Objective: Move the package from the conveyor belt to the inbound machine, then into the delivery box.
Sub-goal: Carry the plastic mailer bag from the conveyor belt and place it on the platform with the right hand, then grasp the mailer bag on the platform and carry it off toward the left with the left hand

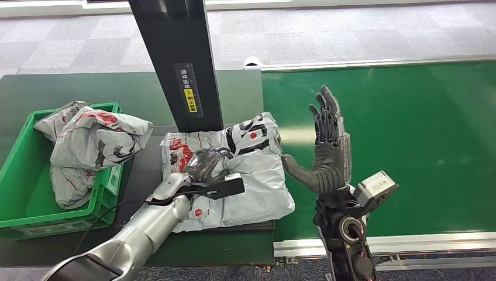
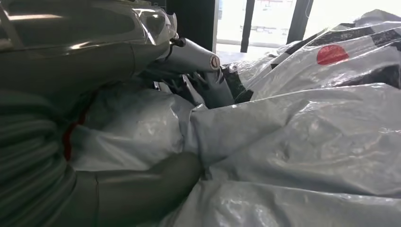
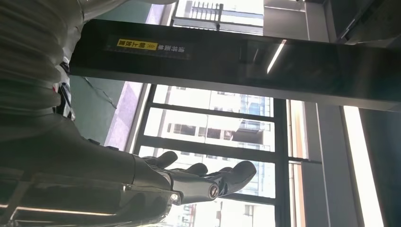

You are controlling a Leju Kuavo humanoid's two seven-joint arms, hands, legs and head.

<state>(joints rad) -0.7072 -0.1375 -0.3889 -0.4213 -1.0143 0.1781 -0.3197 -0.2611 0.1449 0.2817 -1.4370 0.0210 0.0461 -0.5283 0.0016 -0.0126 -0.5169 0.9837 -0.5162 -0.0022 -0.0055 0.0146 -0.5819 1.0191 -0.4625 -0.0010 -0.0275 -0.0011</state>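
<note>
The conveyor belt [image 1: 409, 140] runs green to the right of the black scanner post [image 1: 175, 58]; the dark inbound machine platform [image 1: 146, 170] sits at the post's foot, and the green delivery box [image 1: 17, 170] lies to the post's left, already carrying several grey poly mailers [image 1: 93, 140]. Task package [image 1: 245, 170], a grey crumpled poly mailer with red and black print, lies flat on the platform directly in front of the post, its right edge reaching the belt edge. Judgement: the belt-to-machine leg is done; the step in hand is gripping for the lift toward the box. Left hand [image 1: 205, 165] rests on top of the package, fingers [image 2: 208, 85] curled down into the film; the left wrist view shows the thumb pressing a fold from below, so film appears gathered, though I cannot tell whether the pinch is firm. Right hand [image 1: 327, 152] stands upright over the belt just right of the package, fingers spread, holding nothing, thumb tip near the package edge. To do this well: gather a thick fold, not a single skin of film, since the mailer is slack and will sag; lift clear of the box's near wall before moving left. Obstacles: the post directly behind the package limits a high swing, and the piled mailers in the box leave room mainly on the side away from the post.
</note>
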